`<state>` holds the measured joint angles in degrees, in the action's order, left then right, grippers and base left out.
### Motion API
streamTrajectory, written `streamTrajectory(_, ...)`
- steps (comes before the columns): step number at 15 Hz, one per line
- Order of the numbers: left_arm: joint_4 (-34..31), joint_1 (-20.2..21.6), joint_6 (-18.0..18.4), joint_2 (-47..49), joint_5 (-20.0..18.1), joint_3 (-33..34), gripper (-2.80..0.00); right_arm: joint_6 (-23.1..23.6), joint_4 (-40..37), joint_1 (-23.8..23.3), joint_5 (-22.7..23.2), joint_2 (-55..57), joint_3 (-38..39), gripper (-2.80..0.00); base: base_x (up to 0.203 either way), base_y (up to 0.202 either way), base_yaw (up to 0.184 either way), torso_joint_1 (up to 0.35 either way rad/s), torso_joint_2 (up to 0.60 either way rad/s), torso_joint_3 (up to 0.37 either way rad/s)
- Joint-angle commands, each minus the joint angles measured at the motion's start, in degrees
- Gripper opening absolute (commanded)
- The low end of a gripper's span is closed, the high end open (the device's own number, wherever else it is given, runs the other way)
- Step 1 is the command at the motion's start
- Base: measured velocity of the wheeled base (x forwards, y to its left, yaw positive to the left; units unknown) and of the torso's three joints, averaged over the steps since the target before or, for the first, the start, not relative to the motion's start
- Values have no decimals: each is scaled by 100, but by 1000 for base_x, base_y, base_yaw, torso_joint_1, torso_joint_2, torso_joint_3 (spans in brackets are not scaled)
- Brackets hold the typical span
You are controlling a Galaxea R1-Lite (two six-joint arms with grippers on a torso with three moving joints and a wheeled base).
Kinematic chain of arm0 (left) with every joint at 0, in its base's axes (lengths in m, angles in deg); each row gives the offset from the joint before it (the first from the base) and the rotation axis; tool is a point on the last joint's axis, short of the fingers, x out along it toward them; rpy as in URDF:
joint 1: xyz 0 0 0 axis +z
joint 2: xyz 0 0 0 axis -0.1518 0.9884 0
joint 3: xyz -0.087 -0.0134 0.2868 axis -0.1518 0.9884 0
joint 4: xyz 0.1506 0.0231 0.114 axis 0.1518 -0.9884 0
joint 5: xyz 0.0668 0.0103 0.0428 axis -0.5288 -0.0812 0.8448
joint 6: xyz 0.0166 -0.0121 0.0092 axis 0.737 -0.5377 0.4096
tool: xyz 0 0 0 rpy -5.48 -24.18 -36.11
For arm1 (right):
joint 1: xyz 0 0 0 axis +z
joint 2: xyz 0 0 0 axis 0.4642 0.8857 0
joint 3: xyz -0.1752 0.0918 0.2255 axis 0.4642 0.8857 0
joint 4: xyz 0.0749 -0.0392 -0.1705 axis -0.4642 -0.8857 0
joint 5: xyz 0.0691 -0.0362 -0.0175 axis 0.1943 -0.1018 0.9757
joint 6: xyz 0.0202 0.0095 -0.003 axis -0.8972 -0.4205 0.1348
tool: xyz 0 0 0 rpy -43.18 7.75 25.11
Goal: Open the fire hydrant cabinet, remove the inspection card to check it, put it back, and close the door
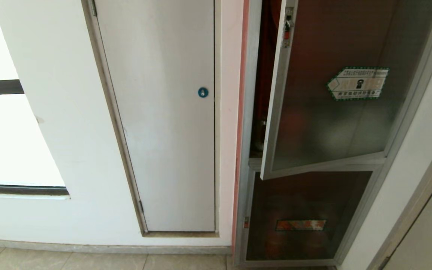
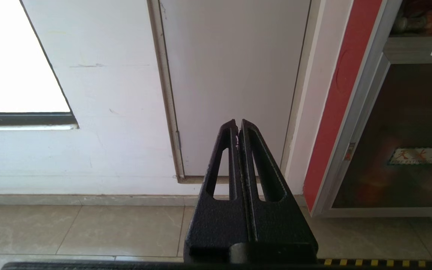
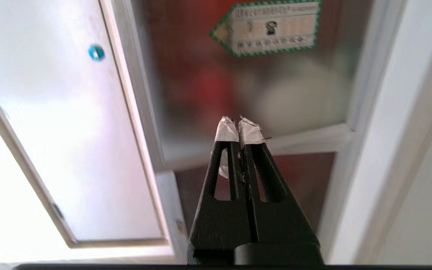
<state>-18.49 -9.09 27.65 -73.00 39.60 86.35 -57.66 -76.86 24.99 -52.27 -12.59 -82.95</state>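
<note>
Head view shows neither arm. It gives the lower part of the front of the cabinet (image 1: 246, 165), set in the white wall (image 1: 62, 123) at the right, with its door (image 1: 332, 112) swung partly out on the right-hand hinge side, its free left edge standing clear of the frame. Through the gap between that edge and the frame a strip of red interior shows. The green-bordered sticker (image 1: 357, 83) sits on the door's dark glass, toward the hinge side. Below the door is a smaller dark panel (image 1: 306, 213) with an orange-red label (image 1: 300, 225). Left of the cabinet is a plain white panel (image 1: 163, 123) with a blue lock (image 1: 203, 92). Tiled floor (image 1: 69, 262) runs along the wall's foot.

Left wrist view alone shows the left gripper (image 2: 237, 125), clenched with its fingers pressed together and holding nothing, low over the floor and facing the bottom edge of the white panel. It also catches the cabinet's red side strip and the small panel's label.

Right wrist view alone shows the right gripper (image 3: 238, 127), its taped fingertips (image 3: 226, 132) closed together on nothing, in front of the door's lower rail, apart from it. Behind the glass are blurred red and pale shapes. The card cannot be made out in any view.
</note>
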Motion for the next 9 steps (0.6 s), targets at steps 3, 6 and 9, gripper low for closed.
streamTrajectory(3,0,0,0,7,0,0,-280,490,-399,-5,1,-1526,595,-280,0,0,0,0,0,0)
streamTrajectory(6,0,0,0,7,0,0,-280,683,-421,-5,-3,-2041,1033,-280,0,0,0,0,0,0)
streamTrajectory(9,0,0,0,7,0,0,-280,775,-430,26,1,-2385,1511,-280,0,0,0,0,0,0)
